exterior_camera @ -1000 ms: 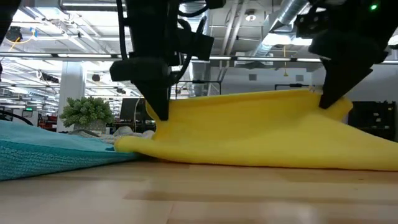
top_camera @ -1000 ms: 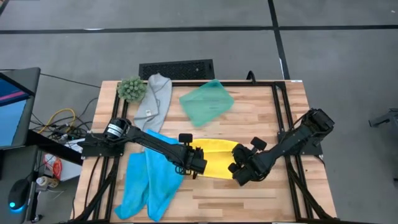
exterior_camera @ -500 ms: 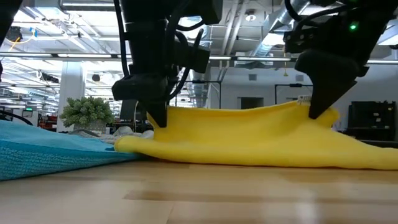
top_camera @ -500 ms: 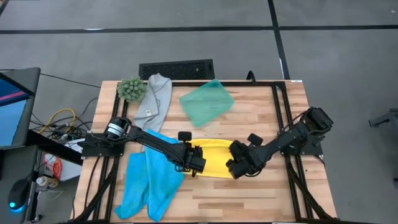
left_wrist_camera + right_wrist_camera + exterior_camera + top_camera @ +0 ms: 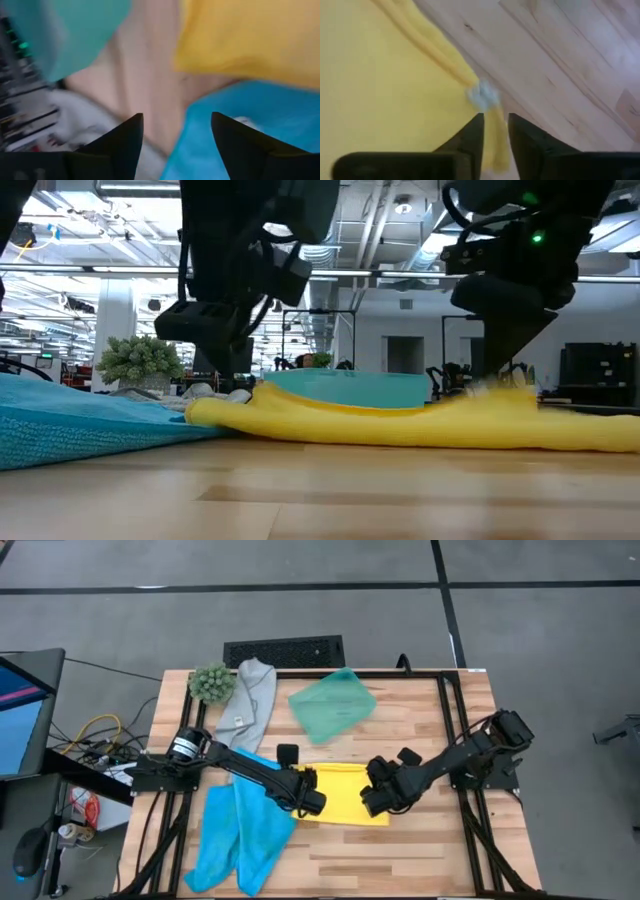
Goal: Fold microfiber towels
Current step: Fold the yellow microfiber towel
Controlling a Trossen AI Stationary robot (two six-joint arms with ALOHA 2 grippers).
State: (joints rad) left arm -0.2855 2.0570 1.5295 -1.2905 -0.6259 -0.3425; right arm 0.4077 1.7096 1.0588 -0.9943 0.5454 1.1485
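The yellow towel (image 5: 345,792) lies flat and folded on the wooden table, mid-front, also low in the low view (image 5: 400,425). My left gripper (image 5: 312,802) hovers open at its left end, nothing between its fingers (image 5: 177,120). At the towel's right end my right gripper (image 5: 372,802) points down, its fingers a little apart with the towel's edge strip (image 5: 495,137) showing in the gap. One blue towel lies at the front left, a grey towel (image 5: 250,700) at the back left. My right gripper stands with a finger on either side of the yellow towel's edge (image 5: 495,137), near a small white tag (image 5: 482,97). I cannot tell whether the fingers touch it. The towel rests on the table.
A translucent teal tray (image 5: 332,705) sits at the back middle and a fuzzy green plant ball (image 5: 211,683) at the back left corner. Bare wood (image 5: 430,850) shows along the front right.
Both grippers have let go of the yellow towel's raised edge, which has dropped flat onto the rest of the towel. My right gripper has gone toward the table's left and slightly toward the far edge. My left gripper's fingers have spread wide.
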